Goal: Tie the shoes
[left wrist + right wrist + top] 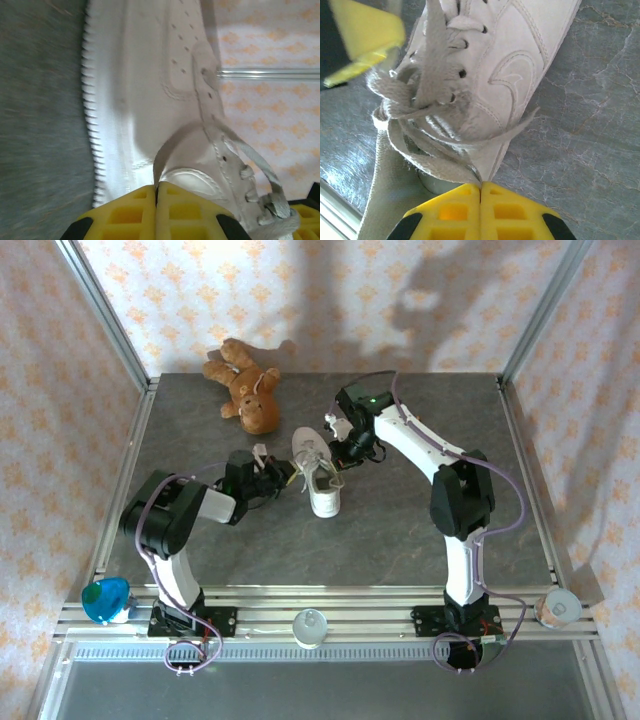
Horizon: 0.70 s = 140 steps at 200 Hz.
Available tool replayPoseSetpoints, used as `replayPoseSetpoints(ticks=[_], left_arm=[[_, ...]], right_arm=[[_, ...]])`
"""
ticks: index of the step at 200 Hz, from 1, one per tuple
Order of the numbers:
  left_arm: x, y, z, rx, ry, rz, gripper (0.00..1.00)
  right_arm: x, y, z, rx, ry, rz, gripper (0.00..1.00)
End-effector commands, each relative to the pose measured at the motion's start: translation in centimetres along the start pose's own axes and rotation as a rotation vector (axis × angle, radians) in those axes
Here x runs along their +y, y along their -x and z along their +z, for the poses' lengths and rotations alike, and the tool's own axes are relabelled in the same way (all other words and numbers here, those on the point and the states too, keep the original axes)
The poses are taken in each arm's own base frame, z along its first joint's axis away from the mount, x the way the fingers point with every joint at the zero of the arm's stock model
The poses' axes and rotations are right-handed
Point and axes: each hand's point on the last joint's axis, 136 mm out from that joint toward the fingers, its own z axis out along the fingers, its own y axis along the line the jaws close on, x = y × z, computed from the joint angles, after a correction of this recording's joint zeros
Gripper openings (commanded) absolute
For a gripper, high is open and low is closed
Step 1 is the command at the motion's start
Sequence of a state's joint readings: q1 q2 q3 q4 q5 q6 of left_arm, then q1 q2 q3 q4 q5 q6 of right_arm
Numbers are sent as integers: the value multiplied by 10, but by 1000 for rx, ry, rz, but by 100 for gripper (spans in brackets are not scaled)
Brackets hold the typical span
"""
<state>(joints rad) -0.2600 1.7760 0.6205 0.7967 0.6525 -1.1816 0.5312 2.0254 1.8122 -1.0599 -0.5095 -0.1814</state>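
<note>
The white sneaker (320, 480) lies in the middle of the grey table, toe toward the back, with its laces (322, 465) loose over the tongue. My left gripper (283, 478) is at the shoe's left side. Its yellow fingers are shut on a flat lace strand (172, 142) that curves up from the jaws (157, 192) to the shoe's side (150, 75). My right gripper (337, 450) is at the shoe's right side. It is shut (481, 189) on a lace strand (445, 167) that comes from the tangle above the eyelets of the shoe (520, 60).
A brown teddy bear (245, 385) lies at the back left, near the shoe's toe. A blue object (105, 600), a clear round thing (310, 625) and a tape roll (558, 608) sit along the front rail. Metal frame posts stand at the back corners.
</note>
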Motion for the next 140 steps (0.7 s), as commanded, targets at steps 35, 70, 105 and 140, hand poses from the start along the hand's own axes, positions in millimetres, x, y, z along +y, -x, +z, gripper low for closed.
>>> replayPoseSetpoints(ticks=[35, 70, 105, 140], left_arm=[[-4, 14, -42, 35, 264, 223, 0], [-8, 21, -58, 20, 355, 322, 0], [8, 26, -84, 24, 537, 415, 0], [22, 25, -95, 44, 619, 474, 0]], right_arm=[[-30, 16, -32, -7, -228, -110, 0], [-30, 27, -43, -29, -252, -162, 0], [-31, 30, -37, -20, -249, -191, 0], [-32, 29, -24, -8, -230, -196, 0]])
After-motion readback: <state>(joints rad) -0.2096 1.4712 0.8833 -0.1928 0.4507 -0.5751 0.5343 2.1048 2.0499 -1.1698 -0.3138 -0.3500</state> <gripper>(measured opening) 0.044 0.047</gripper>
